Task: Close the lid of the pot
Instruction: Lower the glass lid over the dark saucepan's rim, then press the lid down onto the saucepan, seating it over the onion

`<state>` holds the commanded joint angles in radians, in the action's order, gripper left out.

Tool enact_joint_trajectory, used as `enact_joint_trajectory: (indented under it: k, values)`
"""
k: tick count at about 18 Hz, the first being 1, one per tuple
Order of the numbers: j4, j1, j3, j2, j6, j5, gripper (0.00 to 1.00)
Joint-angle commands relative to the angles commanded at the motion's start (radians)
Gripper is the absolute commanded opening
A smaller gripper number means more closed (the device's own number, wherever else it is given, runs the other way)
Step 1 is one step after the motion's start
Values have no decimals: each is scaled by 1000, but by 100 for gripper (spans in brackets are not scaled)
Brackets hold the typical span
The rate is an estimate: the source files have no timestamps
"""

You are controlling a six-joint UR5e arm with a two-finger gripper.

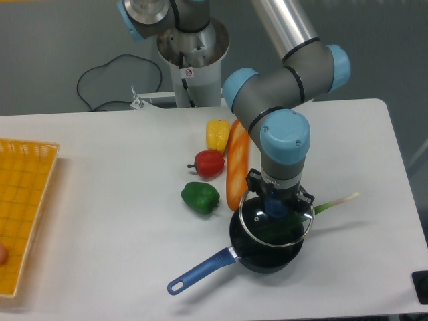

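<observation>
While the end effector (277, 206) grips the blue knob of the round clear glass lid (277, 221), the small black saucepan (266, 249) sits directly beneath, slightly left.

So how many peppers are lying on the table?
3. A yellow pepper is farthest back, a red pepper sits just in front of it, and a green pepper lies nearest, left of the pot. None seem hidden.
</observation>
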<state>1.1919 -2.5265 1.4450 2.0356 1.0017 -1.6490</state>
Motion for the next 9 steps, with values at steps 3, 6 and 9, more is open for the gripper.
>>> enact_joint_trajectory:
  k: [3, 6, 9]
  values:
    - [0, 8, -2, -2, -18, 0, 41]
    - [2, 15, -6, -2, -35, 2, 41]
    - [0, 29, -14, 6, -58, 2, 41]
